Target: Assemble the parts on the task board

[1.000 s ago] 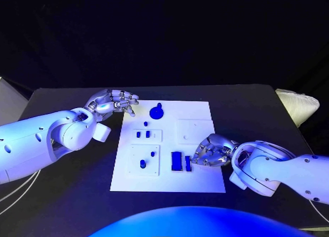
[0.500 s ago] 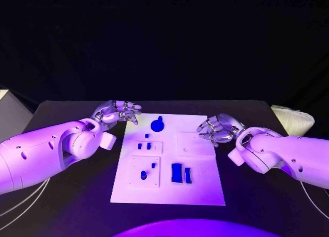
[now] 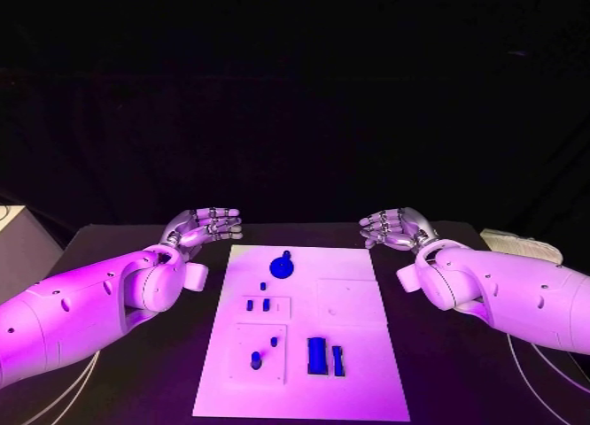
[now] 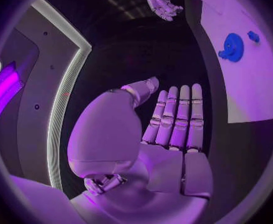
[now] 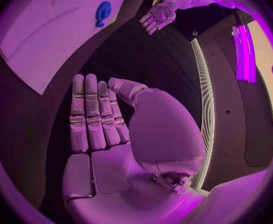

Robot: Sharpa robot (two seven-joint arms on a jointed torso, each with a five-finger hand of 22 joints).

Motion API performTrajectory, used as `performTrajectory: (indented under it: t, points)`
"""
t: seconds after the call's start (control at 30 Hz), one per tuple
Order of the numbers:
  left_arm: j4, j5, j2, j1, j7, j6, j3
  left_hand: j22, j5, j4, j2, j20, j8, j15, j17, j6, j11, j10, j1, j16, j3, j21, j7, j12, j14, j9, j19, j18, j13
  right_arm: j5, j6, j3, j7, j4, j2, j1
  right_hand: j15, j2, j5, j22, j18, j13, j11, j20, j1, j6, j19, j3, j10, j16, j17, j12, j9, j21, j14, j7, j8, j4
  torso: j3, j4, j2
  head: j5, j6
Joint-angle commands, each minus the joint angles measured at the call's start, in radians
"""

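Observation:
The white task board [image 3: 369, 390] lies in the middle of the black table. A round blue part [image 3: 283, 266] sits at its far end. Small blue parts [image 3: 258, 305] stand in the left panels, and two blue bars [image 3: 324, 357] lie near the front. My left hand [image 3: 205, 226] hovers off the board's far left corner, holding nothing, its fingers stretched out. My right hand [image 3: 391, 227] hovers off the far right corner, likewise holding nothing. The left wrist view shows the left hand [image 4: 171, 129], the board [image 4: 245, 84] and the round part [image 4: 231, 47]. The right wrist view shows the right hand [image 5: 99, 129] and the round part [image 5: 103, 10].
A pale ribbed object [image 3: 525, 243] lies at the table's right edge. A white box [image 3: 8, 232] stands off the left edge. Bare black table [image 3: 468, 363] runs along both sides of the board.
My right hand has left the blue bars at the board's front and moved back past the far right corner. The left hand stays by the far left corner. The camera has shifted.

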State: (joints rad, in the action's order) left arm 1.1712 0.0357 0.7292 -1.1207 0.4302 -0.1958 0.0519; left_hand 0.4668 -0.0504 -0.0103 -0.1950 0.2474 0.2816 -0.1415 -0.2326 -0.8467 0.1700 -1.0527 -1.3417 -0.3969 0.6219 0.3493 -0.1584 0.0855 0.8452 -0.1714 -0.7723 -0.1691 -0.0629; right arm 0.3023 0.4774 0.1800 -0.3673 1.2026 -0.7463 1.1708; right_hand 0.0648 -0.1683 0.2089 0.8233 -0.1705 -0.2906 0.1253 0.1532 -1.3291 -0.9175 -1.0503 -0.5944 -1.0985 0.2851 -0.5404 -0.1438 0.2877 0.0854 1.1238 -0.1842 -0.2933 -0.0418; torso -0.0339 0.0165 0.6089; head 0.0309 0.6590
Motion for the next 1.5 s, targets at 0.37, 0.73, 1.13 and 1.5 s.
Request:
performTrajectory:
  t: [0.37,0.73,1.13,1.5]
  points:
    - [0.094,-0.008,0.013,0.016,0.019,-0.132,-0.012,-0.467,0.050,0.010,0.195,-0.247,-0.282,0.141,0.233,0.847,-0.170,1.053,1.342,0.397,-0.622,-0.349,0.158,-0.086,-0.845,0.171,0.772,0.169,0.063,-0.108,0.107,-0.066,-0.054,0.137,-0.013,-0.044,-0.065,0.168,-0.209,-0.823,0.171,0.291,-0.125,-0.153,1.329,0.918,1.050,0.594,1.099,-0.285,0.540,0.144,-0.288,-0.085,-1.124,0.184,0.293,0.042,0.0284,-0.0139,-0.054,-0.026,-0.049]
    - [0.315,-0.028,0.040,0.056,0.070,-0.453,-0.041,-0.467,0.050,0.010,0.195,-0.247,-0.282,0.141,0.233,0.847,-0.170,1.053,1.342,0.397,-0.622,-0.349,0.158,-0.086,-0.845,0.171,0.772,0.169,0.063,-0.289,0.280,-0.172,-0.146,0.351,-0.032,-0.115,-0.065,0.168,-0.209,-0.823,0.171,0.291,-0.125,-0.153,1.329,0.918,1.050,0.594,1.099,-0.285,0.540,0.144,-0.288,-0.085,-1.124,0.184,0.293,0.042,0.0339,-0.0165,-0.065,-0.031,-0.059]
    - [0.399,-0.036,0.051,0.071,0.090,-0.574,-0.052,-0.467,0.050,0.010,0.195,-0.247,-0.282,0.141,0.233,0.847,-0.170,1.053,1.342,0.397,-0.622,-0.349,0.158,-0.086,-0.845,0.171,0.772,0.169,0.063,-0.302,0.293,-0.180,-0.153,0.367,-0.034,-0.121,-0.065,0.168,-0.209,-0.823,0.171,0.291,-0.125,-0.153,1.329,0.918,1.050,0.594,1.099,-0.285,0.540,0.144,-0.288,-0.085,-1.124,0.184,0.293,0.042,0.0339,-0.0165,-0.065,-0.031,-0.059]
    - [0.399,-0.036,0.051,0.071,0.090,-0.574,-0.052,-0.467,0.050,0.010,0.195,-0.247,-0.282,0.141,0.233,0.847,-0.170,1.053,1.342,0.397,-0.622,-0.349,0.158,-0.086,-0.845,0.171,0.772,0.169,0.063,-0.302,0.293,-0.180,-0.153,0.367,-0.034,-0.121,-0.065,0.168,-0.209,-0.823,0.171,0.291,-0.125,-0.153,1.329,0.918,1.050,0.594,1.099,-0.285,0.540,0.144,-0.288,-0.085,-1.124,0.184,0.293,0.042,0.0339,-0.0165,-0.065,-0.031,-0.059]
